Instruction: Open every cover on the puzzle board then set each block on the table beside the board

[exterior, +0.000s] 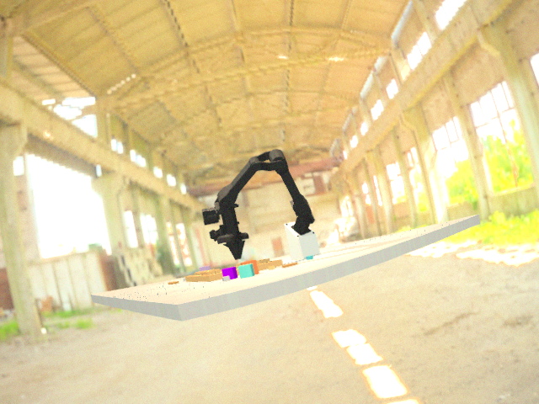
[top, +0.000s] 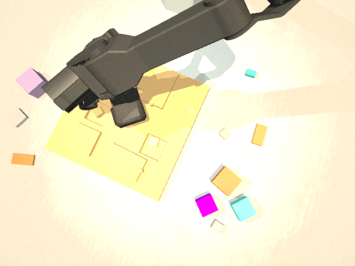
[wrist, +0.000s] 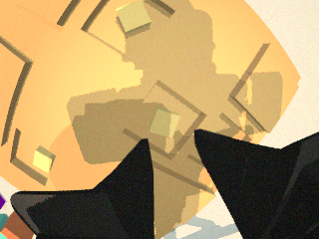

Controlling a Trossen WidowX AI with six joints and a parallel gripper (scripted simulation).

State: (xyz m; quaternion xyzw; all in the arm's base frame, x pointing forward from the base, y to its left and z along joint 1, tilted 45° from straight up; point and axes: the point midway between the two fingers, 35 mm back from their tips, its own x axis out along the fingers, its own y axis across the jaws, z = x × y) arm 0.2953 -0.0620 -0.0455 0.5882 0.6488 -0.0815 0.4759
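The yellow puzzle board (top: pixel 120 174) (wrist: pixel 50 95) lies under the arm, with straight grooves and raised edges on it. A small pale square piece (top: pixel 153 141) (wrist: pixel 44 159) sits inside a square outline. A second pale piece (top: pixel 97 111) (wrist: pixel 134 17) is near the wrist in the top view. A third pale piece (wrist: pixel 164 121) lies in the gripper's shadow and is hidden in the top view. Whether these are knobs or blocks, I cannot tell. My gripper (wrist: pixel 171 141) (exterior: pixel 237 257) is partly open and empty above the board, its tips near the third piece in the wrist view.
Beside the board stand an orange cube (top: pixel 226 180), a purple cube (top: pixel 206 205), a teal cube (top: pixel 243 208) and a pink cube (top: pixel 30 81). Small cream blocks (top: pixel 225 133) (top: pixel 219 226), orange slabs (top: pixel 259 134) (top: pixel 23 159) and a small teal block (top: pixel 250 73) lie around.
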